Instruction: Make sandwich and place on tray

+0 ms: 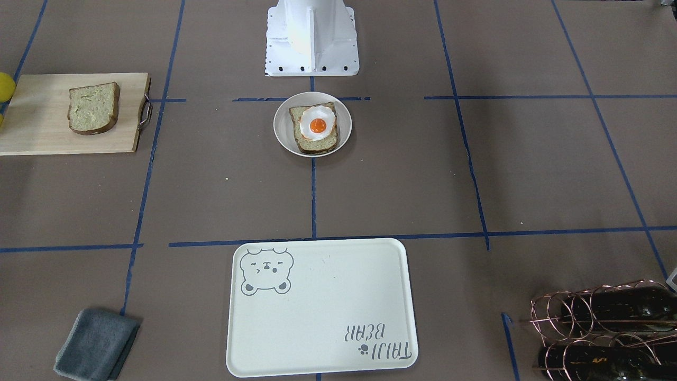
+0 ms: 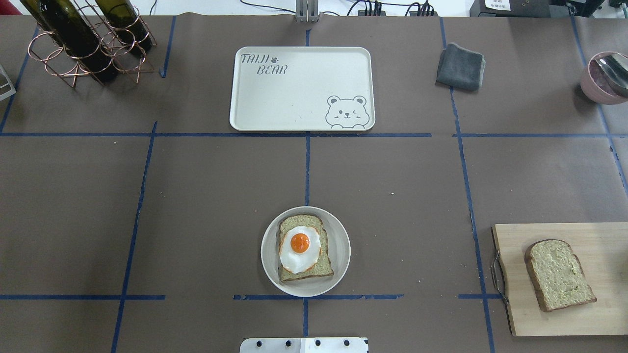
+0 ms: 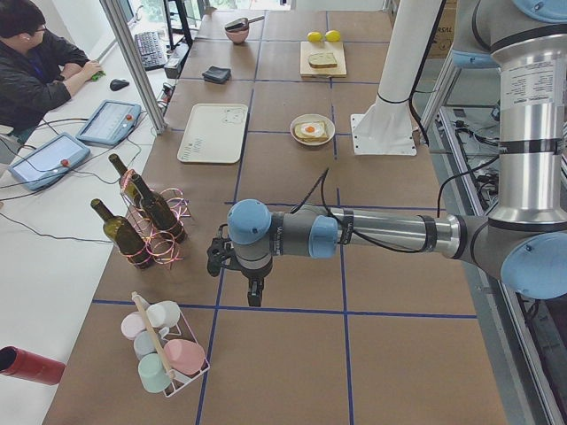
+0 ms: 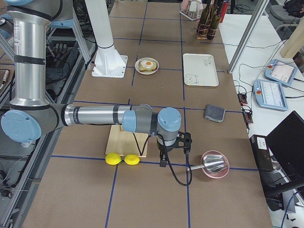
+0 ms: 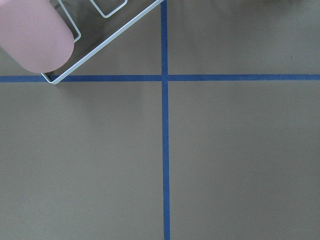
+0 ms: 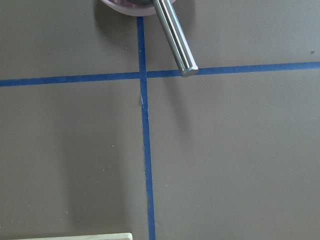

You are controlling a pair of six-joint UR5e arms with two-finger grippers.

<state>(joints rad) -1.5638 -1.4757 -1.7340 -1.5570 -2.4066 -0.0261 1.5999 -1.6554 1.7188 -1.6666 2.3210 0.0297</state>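
Note:
A small round white dish (image 2: 268,255) holds one bread slice (image 2: 319,267) with a fried egg (image 2: 299,247) on top, uncovered; it also shows in the front view (image 1: 281,127). A second bread slice (image 2: 559,274) lies on the wooden cutting board (image 2: 598,314) at the right. The cream tray (image 2: 304,98) with the bear drawing lies bare at the far middle. My left gripper (image 3: 253,294) hangs over the table near the bottle rack. My right gripper (image 4: 162,160) hangs beside the lemons. Both show only in side views, so I cannot tell their state.
A copper rack with wine bottles (image 2: 78,39) stands far left. A grey cloth (image 2: 460,66) lies right of the tray. A pink bowl with a metal ladle (image 2: 606,76) sits far right. Two lemons (image 4: 122,159) lie by the board. A cup rack (image 3: 168,354) stands near my left gripper.

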